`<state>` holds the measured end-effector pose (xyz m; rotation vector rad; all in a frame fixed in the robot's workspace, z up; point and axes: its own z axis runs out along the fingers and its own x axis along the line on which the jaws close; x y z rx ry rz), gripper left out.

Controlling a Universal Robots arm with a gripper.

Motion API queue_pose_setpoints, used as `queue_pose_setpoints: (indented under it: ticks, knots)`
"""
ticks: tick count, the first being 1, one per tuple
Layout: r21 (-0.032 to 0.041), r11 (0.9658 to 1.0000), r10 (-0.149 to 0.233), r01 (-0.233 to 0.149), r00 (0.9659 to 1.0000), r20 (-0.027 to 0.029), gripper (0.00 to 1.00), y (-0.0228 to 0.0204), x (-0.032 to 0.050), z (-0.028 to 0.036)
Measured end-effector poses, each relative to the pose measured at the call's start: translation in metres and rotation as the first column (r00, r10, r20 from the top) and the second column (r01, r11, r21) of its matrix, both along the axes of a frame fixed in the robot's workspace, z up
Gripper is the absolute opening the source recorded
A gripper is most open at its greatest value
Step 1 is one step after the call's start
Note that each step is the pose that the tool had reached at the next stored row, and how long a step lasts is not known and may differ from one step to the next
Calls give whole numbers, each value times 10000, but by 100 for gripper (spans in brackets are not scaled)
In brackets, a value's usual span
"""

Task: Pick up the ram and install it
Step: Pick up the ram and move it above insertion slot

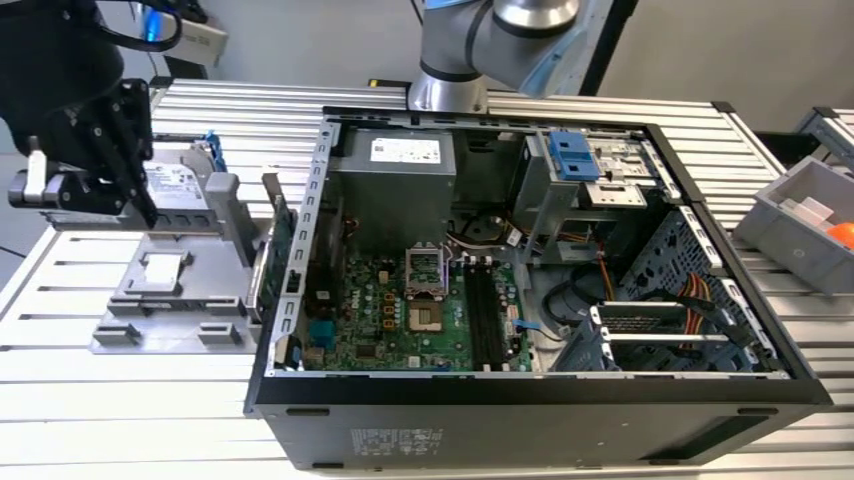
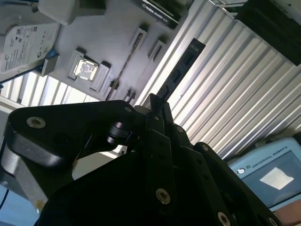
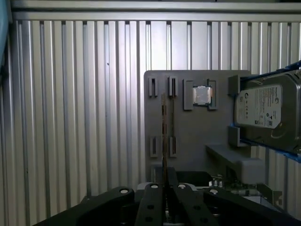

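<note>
Nearest, our gripper (image 3: 164,181): fingers drawn narrow, clamped on the ram (image 3: 163,132), which projects edge-on beyond the fingertips. Next, the grey holder tray (image 3: 188,141) and hard drive (image 3: 268,108). Farthest, the open computer case (image 1: 534,250), well apart. Risk, we judge: so thin a grip may let the stick tilt and miss its slot.

Case wall (image 1: 314,230) (upright) stands between tool (image 3: 165,175) and open memory slots (image 1: 483,315).
</note>
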<state>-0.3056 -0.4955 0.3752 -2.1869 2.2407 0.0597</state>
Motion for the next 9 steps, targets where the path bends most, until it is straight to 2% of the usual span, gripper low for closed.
queue_pose_setpoints:
  ticks: [9]
  knots:
    - [0,10000,17,-17,10000,-20,0,0,291,0]
